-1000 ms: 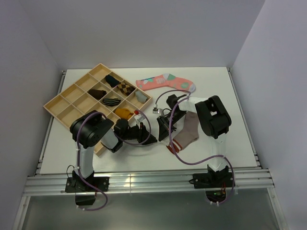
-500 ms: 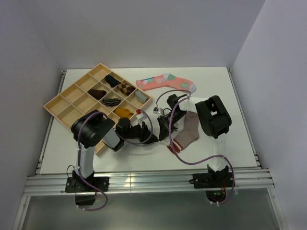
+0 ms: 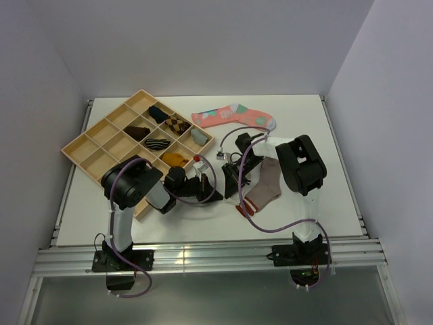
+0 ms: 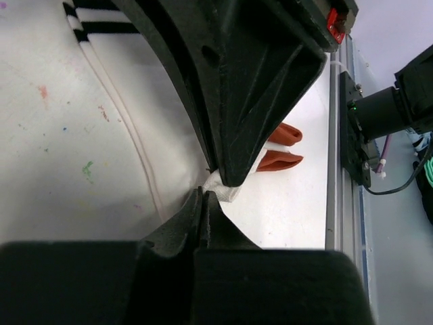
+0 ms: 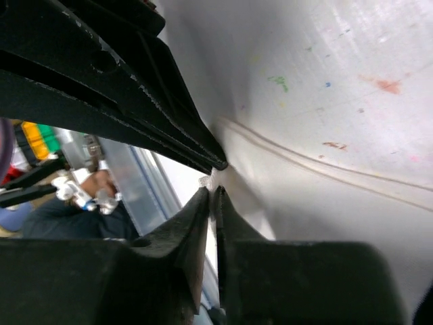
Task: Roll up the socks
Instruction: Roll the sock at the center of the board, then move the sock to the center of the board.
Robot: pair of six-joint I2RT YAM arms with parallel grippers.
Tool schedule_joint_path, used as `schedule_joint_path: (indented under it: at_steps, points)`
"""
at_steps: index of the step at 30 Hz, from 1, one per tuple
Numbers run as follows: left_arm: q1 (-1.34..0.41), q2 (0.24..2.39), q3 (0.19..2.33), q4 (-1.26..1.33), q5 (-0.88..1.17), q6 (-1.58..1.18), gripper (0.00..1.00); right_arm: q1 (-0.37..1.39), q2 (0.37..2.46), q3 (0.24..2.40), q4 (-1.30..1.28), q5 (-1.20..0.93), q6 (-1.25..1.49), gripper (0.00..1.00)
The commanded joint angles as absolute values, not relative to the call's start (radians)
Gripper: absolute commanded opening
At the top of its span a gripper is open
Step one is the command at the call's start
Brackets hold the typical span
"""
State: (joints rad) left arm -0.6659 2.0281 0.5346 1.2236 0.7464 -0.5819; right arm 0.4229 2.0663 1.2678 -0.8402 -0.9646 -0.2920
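Observation:
The short white sock (image 4: 135, 101) with dark cuff stripes (image 4: 84, 20) lies on the table between the two arms; in the top view the grippers hide most of it. My left gripper (image 4: 203, 196) is shut, pinching a small peak of the sock's white fabric (image 4: 224, 189) at its tips. My right gripper (image 5: 215, 193) is shut on the same peak of the white sock (image 5: 325, 101), tip to tip with the left one. From above, the left gripper (image 3: 215, 195) and right gripper (image 3: 229, 188) meet. The taupe-brown sock (image 3: 266, 184) lies flat just right of them.
A wooden compartment tray (image 3: 108, 132) holding several rolled socks sits at the back left, close behind the left arm. A coral-pink patterned sock (image 3: 233, 115) lies at the back centre. The table's metal rail (image 4: 335, 169) runs along the near edge.
The left gripper stayed almost in place and closed its jaws on the white sock's edge. The right arm stayed in place.

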Motion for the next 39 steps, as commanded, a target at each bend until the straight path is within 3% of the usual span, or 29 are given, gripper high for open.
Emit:
schedule_joint_path:
  at_steps: [1, 7, 14, 20, 29, 39]
  points:
    - [-0.678, 1.997, 0.546, 1.164, 0.709, -0.528, 0.00, 0.419, 2.040, 1.276, -0.812, -0.945, -0.272, 0.17]
    - [-0.692, 1.959, 0.564, 1.008, 0.597, -0.502, 0.00, 0.413, 1.956, 1.273, -0.784, -0.870, -0.252, 0.43]
    - [-0.696, 1.911, 0.572, 0.893, 0.477, -0.491, 0.00, 0.361, 1.875, 1.279, -0.785, -0.845, -0.250, 0.54]
    - [-0.698, 1.861, 0.580, 0.787, 0.387, -0.492, 0.00, 0.302, 1.795, 1.241, -0.798, -0.700, -0.255, 0.51]
    - [-0.703, 1.767, 0.606, 0.623, 0.316, -0.488, 0.00, 0.269, 1.700, 1.068, -0.772, -0.476, -0.272, 0.34]
    - [-0.712, 1.743, 0.652, 0.502, 0.324, -0.485, 0.00, 0.161, 1.828, 1.088, -0.795, -0.342, -0.328, 0.31]
